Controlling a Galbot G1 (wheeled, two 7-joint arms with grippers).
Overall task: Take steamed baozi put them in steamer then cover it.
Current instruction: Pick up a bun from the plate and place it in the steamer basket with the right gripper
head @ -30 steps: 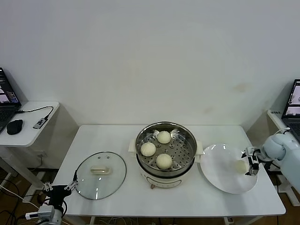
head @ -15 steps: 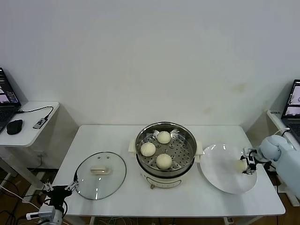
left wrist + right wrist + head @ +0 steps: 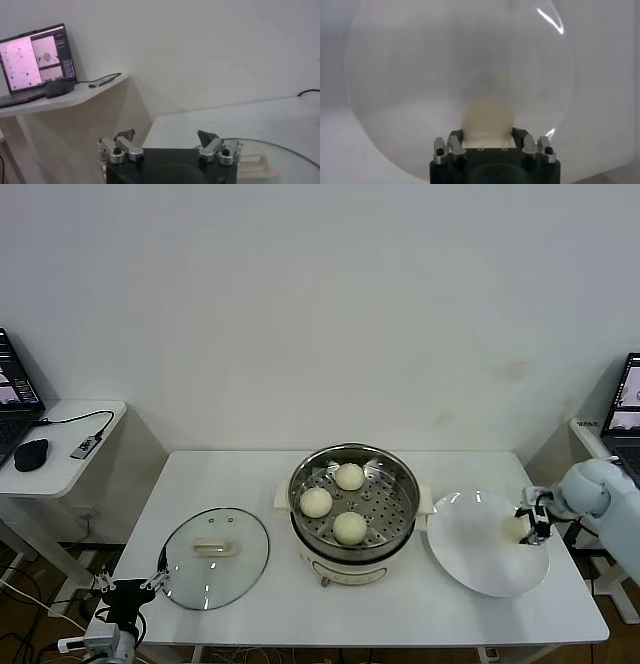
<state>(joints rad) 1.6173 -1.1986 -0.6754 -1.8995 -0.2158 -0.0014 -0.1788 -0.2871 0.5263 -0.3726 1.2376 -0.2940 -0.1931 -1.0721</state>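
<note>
Glass cover (image 3: 215, 556): lower left of frame, flat on table (image 3: 400, 609).
L gripper (image 3: 128, 587): bottom-left corner, fingers spread, idle.
Steamer (image 3: 352, 514): centre, 3 baozi (image 3: 349, 527) inside.
Plate (image 3: 480, 556): right.
R gripper (image 3: 531, 524): plate's right edge, pinching 4th baozi (image 3: 488, 120).

This looks like a robotics lab or test room, not a real kitchen. A plain white tabletop (image 3: 230, 484) stands against a bare white wall (image 3: 320, 304) with no cupboards, sink or stove around it. On the far left a small white side desk (image 3: 60, 446) carries an open laptop (image 3: 14, 399) showing camera feeds, a black mouse (image 3: 31, 453) and a cabled adapter (image 3: 86, 446). A second open laptop (image 3: 626, 409) sits at the far right edge, and loose cables (image 3: 25, 594) trail over the floor at the left.
</note>
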